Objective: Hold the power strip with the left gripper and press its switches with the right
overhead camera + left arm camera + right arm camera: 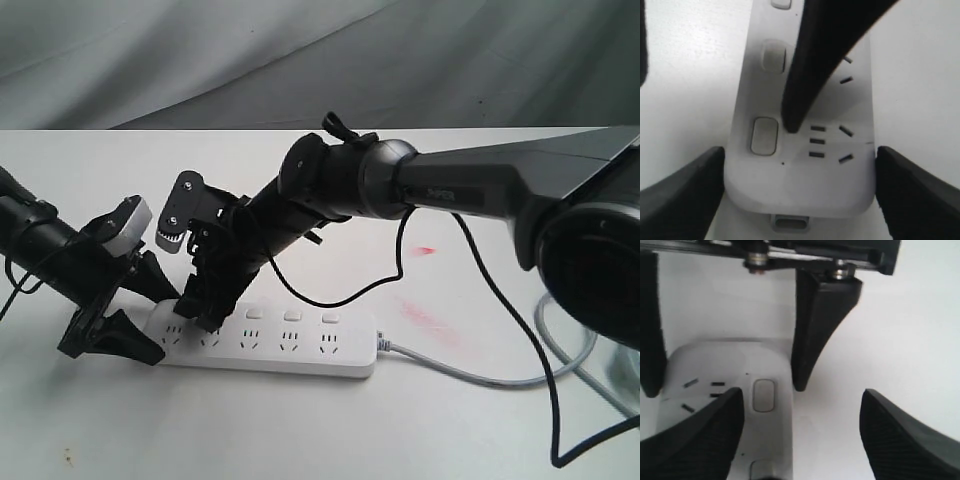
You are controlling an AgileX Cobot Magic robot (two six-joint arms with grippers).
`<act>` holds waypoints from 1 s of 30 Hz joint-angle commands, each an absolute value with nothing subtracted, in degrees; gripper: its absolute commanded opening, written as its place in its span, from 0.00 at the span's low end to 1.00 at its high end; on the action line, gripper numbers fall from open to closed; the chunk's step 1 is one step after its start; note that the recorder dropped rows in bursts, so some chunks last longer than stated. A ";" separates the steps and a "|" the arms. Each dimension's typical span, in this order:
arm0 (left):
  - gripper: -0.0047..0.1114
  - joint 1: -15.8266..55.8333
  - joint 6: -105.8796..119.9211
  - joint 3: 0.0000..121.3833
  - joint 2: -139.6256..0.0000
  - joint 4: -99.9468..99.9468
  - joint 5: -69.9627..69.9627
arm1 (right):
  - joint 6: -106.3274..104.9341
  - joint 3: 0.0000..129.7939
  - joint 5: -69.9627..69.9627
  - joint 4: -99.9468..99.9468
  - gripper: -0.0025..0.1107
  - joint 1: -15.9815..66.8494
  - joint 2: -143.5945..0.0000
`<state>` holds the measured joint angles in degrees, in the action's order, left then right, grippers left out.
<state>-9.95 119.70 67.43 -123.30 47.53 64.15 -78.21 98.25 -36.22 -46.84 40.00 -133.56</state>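
The white power strip [290, 345] lies flat on the white table, and its grey cord [450, 366] runs off to the right. My left gripper [150, 318] is shut on the strip's left end; in the left wrist view its jaws touch both long sides of the power strip [800, 185]. My right gripper [200, 300] is open and points down at that same end. One of its fingers [792, 122] rests on the strip beside the end switch [764, 136], between that button and the socket. The other finger [910, 440] hangs over bare table. Three switches [291, 315] show to the right.
A loose black cable [480, 270] from the right arm hangs over the table behind the strip. Red smears [428, 322] mark the table right of the strip. A grey cloth backdrop [200, 60] rises behind the table's far edge.
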 commanded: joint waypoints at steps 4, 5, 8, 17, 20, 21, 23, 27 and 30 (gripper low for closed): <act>0.39 -9.75 119.92 67.55 -123.27 46.49 62.93 | -80.20 97.80 -41.95 -45.95 0.57 37.38 -127.93; 0.39 -9.75 119.92 67.55 -123.27 46.49 62.93 | -80.20 97.80 -42.77 -46.06 0.57 36.88 -127.96; 0.39 -9.75 119.92 67.55 -123.27 46.49 62.93 | -80.20 97.68 -44.93 -46.27 0.57 35.23 -128.21; 0.39 -9.75 119.92 67.55 -123.27 46.49 62.93 | -84.02 93.79 -40.90 -49.64 0.57 34.83 -128.33; 0.39 -9.75 119.92 67.55 -123.27 46.49 62.93 | -84.16 93.79 -39.36 -50.33 0.57 34.83 -128.33; 0.39 -9.75 119.92 67.55 -123.27 46.49 62.93 | -84.28 93.79 -38.83 -50.50 0.57 34.83 -128.33; 0.39 -9.75 119.92 67.55 -123.27 46.49 62.93 | -84.28 93.79 -38.53 -50.50 0.57 34.83 -128.44; 0.39 -9.75 119.92 67.55 -123.27 46.49 62.93 | -84.28 93.79 -38.69 -50.50 0.57 35.42 -128.56; 0.39 -9.75 119.92 67.55 -123.27 46.49 62.93 | -84.33 93.79 -38.61 -50.81 0.57 36.07 -129.67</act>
<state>-9.95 119.70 67.43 -123.30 47.43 64.15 -83.77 94.12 -38.88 -49.95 35.27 -128.66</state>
